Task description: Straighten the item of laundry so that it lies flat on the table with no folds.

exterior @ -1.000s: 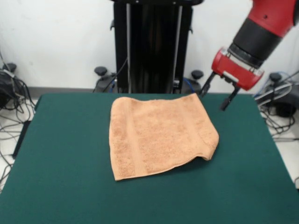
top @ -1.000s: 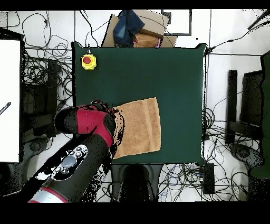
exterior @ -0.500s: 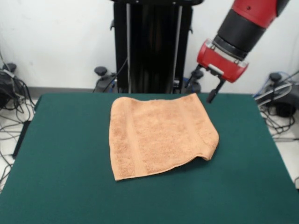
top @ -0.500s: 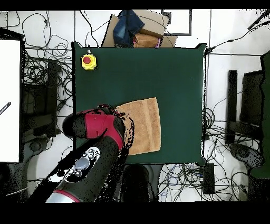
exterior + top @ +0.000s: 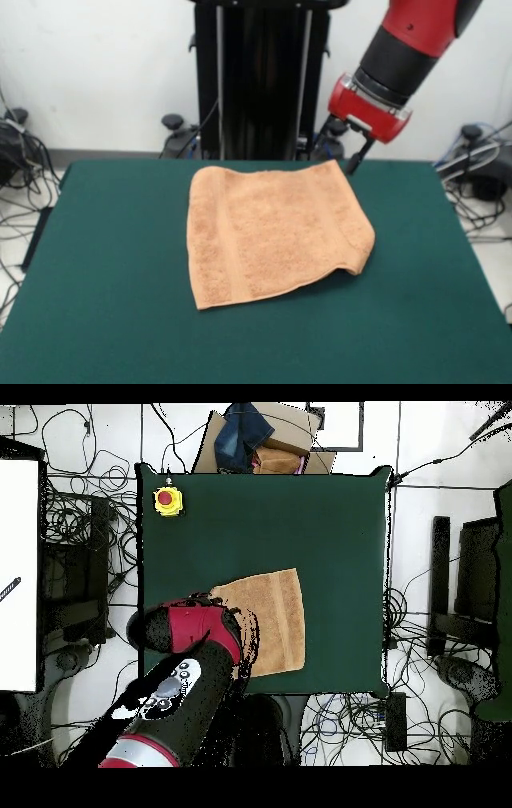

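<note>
- Above the far right corner of the towel (image 5: 268, 232), the tool (image 5: 338, 152) hangs clear of the cloth; its two dark fingers (image 5: 354, 161) stand apart with nothing between them, so it is open and empty.
- Judging by that position, the arm is lining up over the far edge for a pinch, since the far right corner is the nearest free one.
- Spread mostly flat, the towel sits toward the far side of the table (image 5: 104, 320), its far edge close to the table's far rim.
- At the near right corner the cloth curls under into a rounded fold that lifts slightly off the green top; this is the part left to straighten.
- Open green surface lies to the left, to the right and on the whole near side, so a pull toward the near right has plenty of room.
- From overhead, a yellow box with a red button (image 5: 167, 500) sits at a table corner, well apart from the towel.
</note>
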Available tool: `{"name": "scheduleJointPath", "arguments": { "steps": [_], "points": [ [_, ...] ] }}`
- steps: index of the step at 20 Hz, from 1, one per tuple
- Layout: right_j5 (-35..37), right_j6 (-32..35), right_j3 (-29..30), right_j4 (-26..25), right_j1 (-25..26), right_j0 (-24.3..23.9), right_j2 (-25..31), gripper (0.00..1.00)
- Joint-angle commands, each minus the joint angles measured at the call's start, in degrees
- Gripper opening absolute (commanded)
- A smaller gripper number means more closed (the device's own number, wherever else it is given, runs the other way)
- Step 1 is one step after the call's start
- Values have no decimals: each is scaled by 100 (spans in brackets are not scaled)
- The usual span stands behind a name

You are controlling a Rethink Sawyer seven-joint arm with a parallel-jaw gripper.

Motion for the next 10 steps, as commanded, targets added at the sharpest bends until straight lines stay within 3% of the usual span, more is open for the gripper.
{"name": "scheduleJointPath", "arguments": {
  "steps": [1, 10],
  "points": [
    [-186, 138, 391, -383, -69, -126, 918, 100],
    [-236, 155, 540, -545, -235, -387, 1239, 100]
  ]
}}
